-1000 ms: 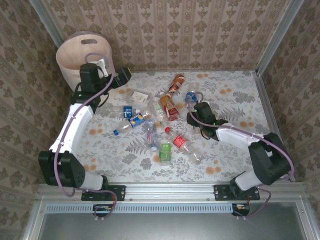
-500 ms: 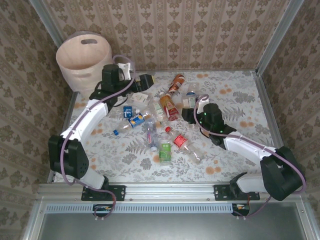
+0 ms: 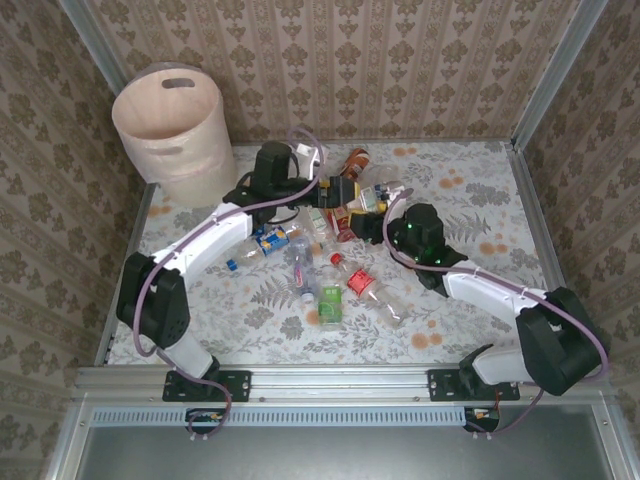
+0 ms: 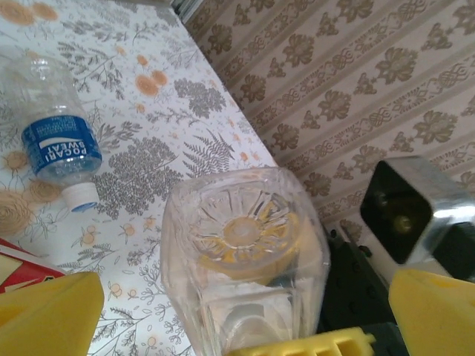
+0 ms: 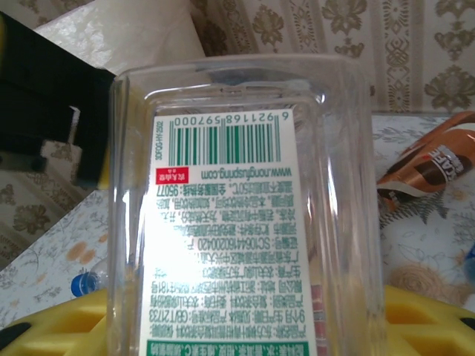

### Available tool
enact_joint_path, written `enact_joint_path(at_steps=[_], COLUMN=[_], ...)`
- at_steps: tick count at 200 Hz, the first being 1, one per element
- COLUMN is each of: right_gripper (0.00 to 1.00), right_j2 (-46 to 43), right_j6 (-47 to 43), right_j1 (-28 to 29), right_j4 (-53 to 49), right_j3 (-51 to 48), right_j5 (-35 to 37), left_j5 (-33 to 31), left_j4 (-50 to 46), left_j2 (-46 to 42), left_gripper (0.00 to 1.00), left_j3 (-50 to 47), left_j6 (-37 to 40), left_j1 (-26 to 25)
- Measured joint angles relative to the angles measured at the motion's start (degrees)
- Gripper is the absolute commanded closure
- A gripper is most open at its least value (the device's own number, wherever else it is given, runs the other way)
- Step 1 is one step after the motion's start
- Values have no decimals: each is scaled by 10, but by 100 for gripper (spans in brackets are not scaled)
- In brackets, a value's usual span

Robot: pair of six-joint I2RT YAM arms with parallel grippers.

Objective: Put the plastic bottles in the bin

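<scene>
A clear bottle [image 5: 230, 200] is gripped across its body by the right tool [image 5: 245, 326], whose yellow fingers [image 5: 67, 326] are drawn in narrowly on its flat sides. It is held up off the table [image 3: 470, 190], near the middle of the far side, with its base turned toward the left tool [image 4: 241, 308]. The left tool is spread to its widest, and the bottle's moulded, petal-ribbed base is framed between its jaws without being clasped. This is judged to be a handover. The bin [image 3: 175, 150] stands by the table's far left corner, close to the left arm and well apart from the right arm, so the bottle is presented to the arm better placed to reach it.

The held bottle is thin, glossy and squarish in section with rounded corners, and is wrapped by a white printed label with a barcode. Other plastic bottles [image 3: 330, 300] are seen lying on their sides in a loose heap on the matte, leaf-printed table, among them a blue-labelled bottle [image 4: 56, 141] with a white cap. The bin is tall, round, pale beige and smooth-walled, with an oval cut-out near its rim.
</scene>
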Motion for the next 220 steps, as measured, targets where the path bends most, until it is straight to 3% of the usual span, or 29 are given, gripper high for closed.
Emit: enact_joint_path(at_steps=[43, 88, 113, 183, 220], right_gripper=[59, 58, 55, 5, 0], right_j2=[13, 21, 23, 25, 10], right_j6=[-10, -22, -30, -39, -43], right_j1=[9, 17, 18, 19, 21], right_j4=[10, -4, -11, -70, -109], right_j3=[25, 50, 53, 80, 80], right_j5=[-14, -26, -26, -41, -41], left_j5=[-11, -22, -26, -48, -85], left_j4=[-1, -6, -5, 4, 0], left_j2=[22, 22, 22, 21, 21], left_gripper=[1, 32, 41, 46, 46], left_j3=[7, 23, 27, 18, 10], left_j6=[-6, -7, -13, -19, -18], left_j1=[-10, -19, -22, -21, -7])
